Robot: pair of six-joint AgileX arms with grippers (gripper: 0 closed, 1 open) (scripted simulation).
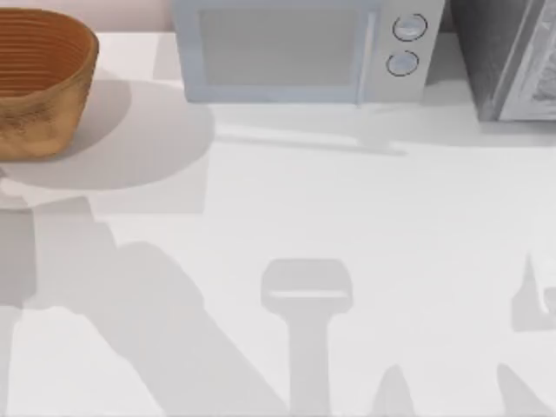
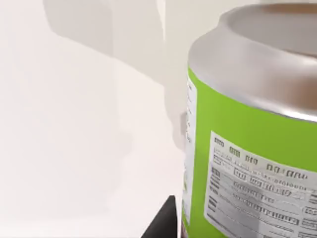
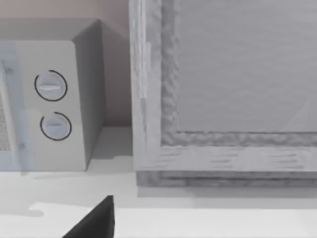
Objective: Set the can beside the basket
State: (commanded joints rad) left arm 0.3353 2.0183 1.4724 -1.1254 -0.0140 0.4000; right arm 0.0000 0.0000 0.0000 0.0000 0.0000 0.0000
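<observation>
Close against the left wrist camera stands the can [image 2: 257, 144], silver shoulder above a green label with fine print, upright on the white tabletop [image 2: 74, 148]; a dark tip of the left tool [image 2: 163, 223] sits just beside its lower wall, though whether that tool is spread or clamped I cannot tell. Thin, light and slick, it likely wants a gentle mid-body pinch. From above, the wicker basket [image 1: 39, 82] sits at the far left corner, beside the microwave [image 1: 304, 52].
</observation>
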